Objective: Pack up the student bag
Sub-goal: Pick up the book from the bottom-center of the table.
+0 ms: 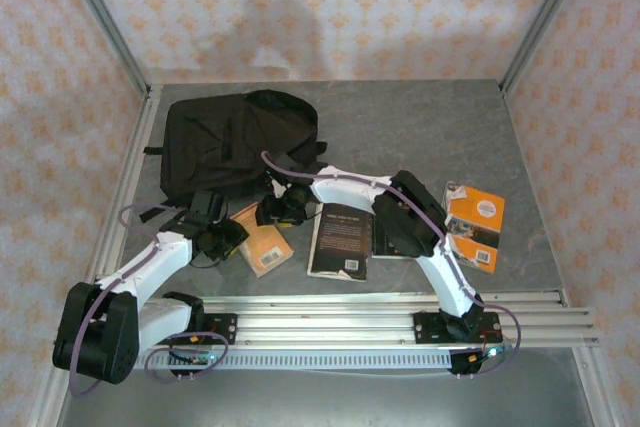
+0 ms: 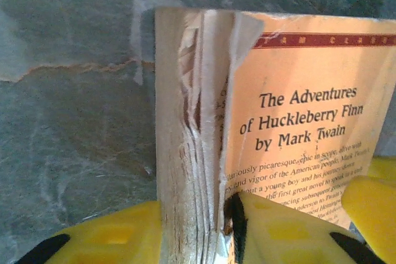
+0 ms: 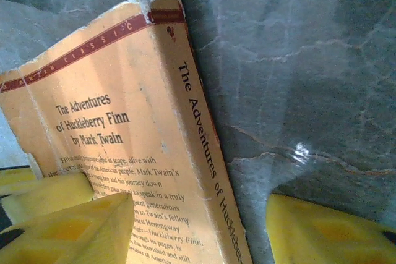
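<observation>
The student bag (image 1: pixel 235 142), a large black backpack, lies at the far left of the table. Just in front of it an orange paperback, The Adventures of Huckleberry Finn (image 1: pixel 266 245), lies flat on the grey tabletop. My left gripper (image 1: pixel 230 237) is closing on it. In the left wrist view the worn page block (image 2: pixel 185 153) sits between both yellow fingers (image 2: pixel 105 236). My right gripper (image 1: pixel 274 211) is open and straddles the book's spine (image 3: pixel 198 153), one finger over the back cover, the other finger (image 3: pixel 328 233) clear of the spine.
A black-covered book (image 1: pixel 340 239) lies in the middle, a second dark book (image 1: pixel 396 235) partly under the right arm, and an orange-and-white book (image 1: pixel 475 227) at the right. Grey tabletop (image 1: pixel 430 127) stretches behind them, bounded by metal rails and patterned walls.
</observation>
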You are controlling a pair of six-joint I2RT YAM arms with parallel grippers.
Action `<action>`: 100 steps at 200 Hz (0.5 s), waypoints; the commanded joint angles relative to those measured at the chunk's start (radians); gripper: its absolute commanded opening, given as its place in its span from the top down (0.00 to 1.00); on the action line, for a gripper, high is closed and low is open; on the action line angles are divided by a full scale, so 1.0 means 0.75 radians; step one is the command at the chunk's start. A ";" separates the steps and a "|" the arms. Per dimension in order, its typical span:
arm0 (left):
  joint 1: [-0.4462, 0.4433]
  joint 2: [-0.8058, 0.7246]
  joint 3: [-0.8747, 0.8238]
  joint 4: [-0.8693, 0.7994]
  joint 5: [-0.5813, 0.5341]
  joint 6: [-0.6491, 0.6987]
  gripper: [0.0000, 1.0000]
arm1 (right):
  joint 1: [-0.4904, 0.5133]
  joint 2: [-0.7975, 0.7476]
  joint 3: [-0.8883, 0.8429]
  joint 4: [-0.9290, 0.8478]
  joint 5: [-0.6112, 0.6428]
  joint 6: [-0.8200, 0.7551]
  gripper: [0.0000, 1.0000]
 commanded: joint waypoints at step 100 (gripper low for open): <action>0.008 -0.039 -0.081 0.007 0.190 0.053 0.82 | 0.049 -0.116 -0.050 0.064 -0.450 -0.030 0.45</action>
